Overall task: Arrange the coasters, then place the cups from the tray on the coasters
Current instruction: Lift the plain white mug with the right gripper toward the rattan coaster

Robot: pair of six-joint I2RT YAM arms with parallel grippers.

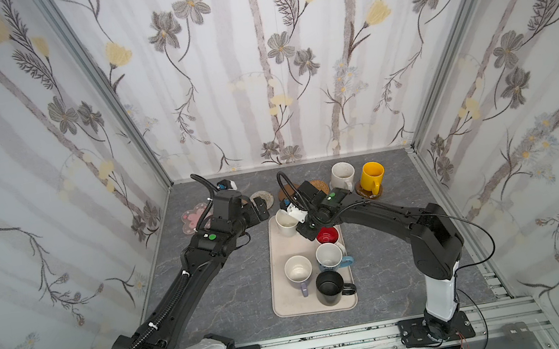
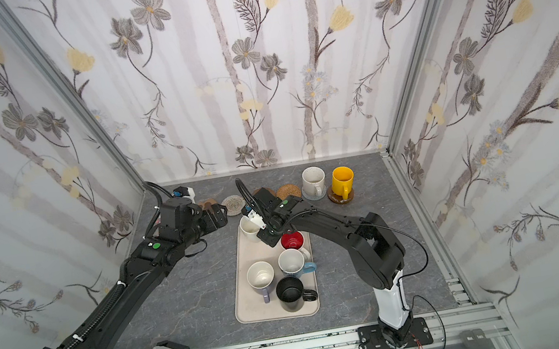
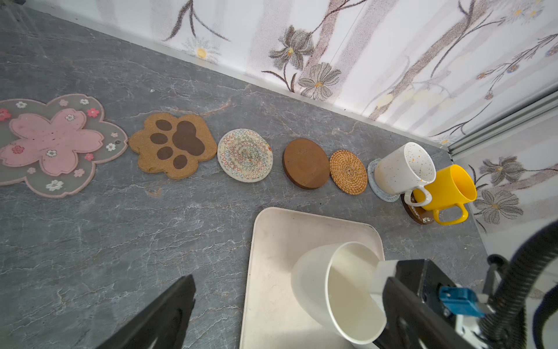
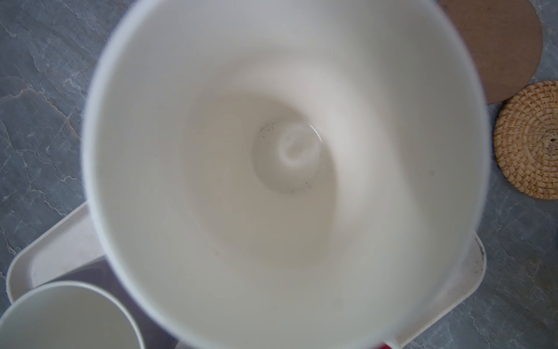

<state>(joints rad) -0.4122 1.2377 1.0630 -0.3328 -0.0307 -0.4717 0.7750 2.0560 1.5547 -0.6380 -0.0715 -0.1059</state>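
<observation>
A grey, marble-veined surface [image 1: 215,307] floors a three-sided booth. Behind it rises a back wall [image 1: 251,54] papered white with pale stripes and grey and yellow flowers. The same paper covers the side walls [image 1: 6,188] flanking it. Aluminium posts [image 1: 101,89] stand at its rear corners, and a slotted aluminium rail [image 1: 335,341] runs along its front edge. The light is soft and even.

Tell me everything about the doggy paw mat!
The paw coaster is a flat, cork-looking tan mat shaped like a paw, with one big dark brown pad and four small toe spots. It lies on the grey table, no cup on it, between the pink flower coaster and the whitish woven round coaster, almost touching the flower.
</observation>
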